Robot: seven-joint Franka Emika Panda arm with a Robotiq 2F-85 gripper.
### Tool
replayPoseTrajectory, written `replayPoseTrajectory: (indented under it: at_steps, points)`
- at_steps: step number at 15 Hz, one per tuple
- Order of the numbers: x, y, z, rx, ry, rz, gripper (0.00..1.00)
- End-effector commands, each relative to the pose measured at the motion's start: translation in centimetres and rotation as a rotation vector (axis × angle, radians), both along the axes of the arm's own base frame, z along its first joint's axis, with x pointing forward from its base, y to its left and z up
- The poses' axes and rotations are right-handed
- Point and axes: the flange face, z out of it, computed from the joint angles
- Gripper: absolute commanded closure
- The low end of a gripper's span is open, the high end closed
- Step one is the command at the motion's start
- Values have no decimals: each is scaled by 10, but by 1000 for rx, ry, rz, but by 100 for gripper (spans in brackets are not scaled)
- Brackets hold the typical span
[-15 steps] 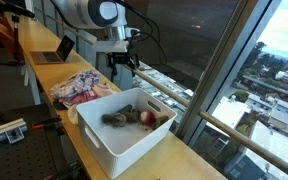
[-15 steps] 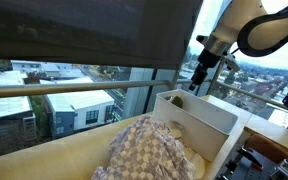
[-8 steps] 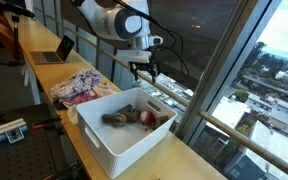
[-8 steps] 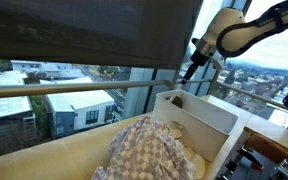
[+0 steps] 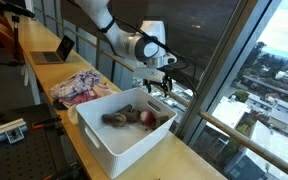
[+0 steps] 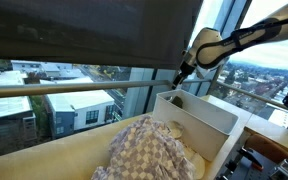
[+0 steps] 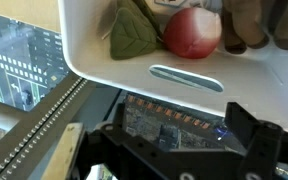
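My gripper (image 5: 161, 86) hangs open and empty just past the far rim of a white plastic bin (image 5: 104, 145), on the window side. It also shows in an exterior view (image 6: 179, 79) above the bin's (image 6: 219, 118) far end. In the wrist view the open fingers (image 7: 164, 140) frame the bin's outer wall (image 7: 94, 55) with its handle slot. Inside the bin lie soft toys: a red round one (image 7: 192, 33), a green leaf-shaped one (image 7: 132, 35) and a brown one (image 7: 254, 25). They also show in an exterior view (image 5: 134, 117).
A pink and checkered cloth heap (image 5: 79, 88) lies on the wooden counter (image 5: 44, 70) beside the bin; it fills the foreground in an exterior view (image 6: 149, 150). A laptop (image 5: 56, 50) sits further along. Large windows (image 5: 224, 60) run right beside the counter.
My arm has swung from above the cloth side of the bin across to its window-side rim and dropped lower. The bin, toys and cloth have not moved.
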Motion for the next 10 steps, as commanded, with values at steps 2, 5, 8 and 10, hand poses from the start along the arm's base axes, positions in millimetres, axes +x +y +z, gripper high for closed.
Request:
replayPoseTrajectory:
  at_steps: [2, 5, 8, 10]
  points:
    - [13, -23, -13, 10, 34, -90, 0]
    - [6, -27, -37, 26, 84, -163, 0]
    - [3, -31, -65, 43, 122, -214, 0]
    - [3, -31, -81, 66, 140, -237, 0]
